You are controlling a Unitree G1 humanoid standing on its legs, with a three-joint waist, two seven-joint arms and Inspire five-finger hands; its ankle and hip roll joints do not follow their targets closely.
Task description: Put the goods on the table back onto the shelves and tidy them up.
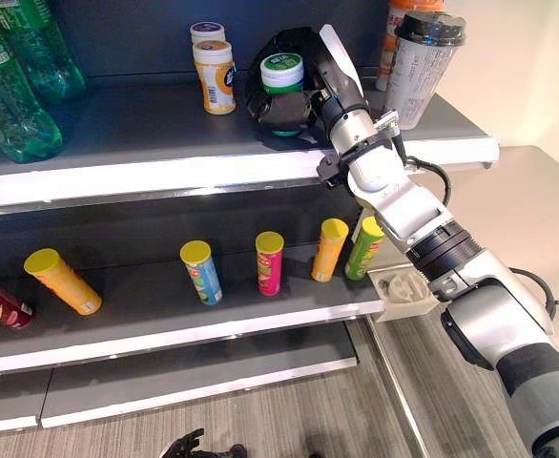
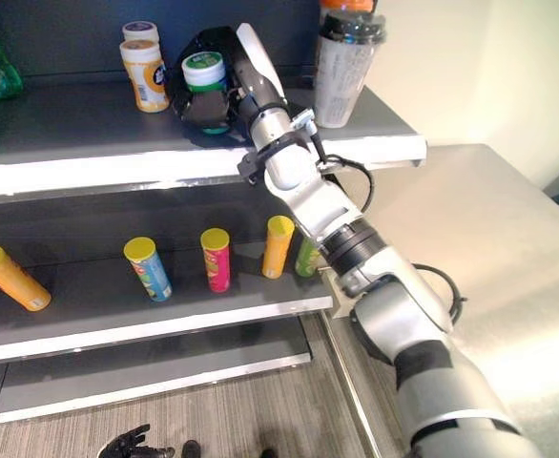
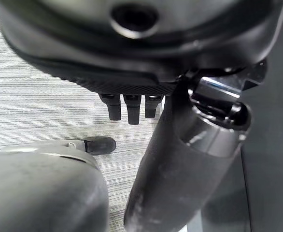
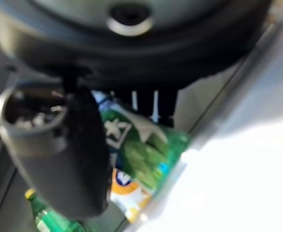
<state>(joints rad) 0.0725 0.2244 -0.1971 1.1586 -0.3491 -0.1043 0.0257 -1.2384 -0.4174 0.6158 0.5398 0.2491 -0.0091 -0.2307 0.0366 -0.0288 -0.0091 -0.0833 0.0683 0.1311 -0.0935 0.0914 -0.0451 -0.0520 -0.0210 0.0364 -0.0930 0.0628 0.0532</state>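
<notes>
A green-lidded jar point(image 1: 281, 78) is held in the curled fingers of the right hand point(image 1: 294, 76) over the top shelf point(image 1: 146, 124), not yet released; the left hand point(image 2: 127, 445) hangs relaxed.

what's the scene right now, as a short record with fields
right robot hand: curled round the green-lidded jar on the top shelf
left robot hand: low over the floor, fingers relaxed
top shelf, others: two orange-labelled jars, green bottles, lidded cup
middle shelf: tilted yellow-lidded tube cans

Right hand point(image 1: 289, 91) reaches forward, fingers curled; left hand point(image 2: 130, 444) hangs low.
</notes>
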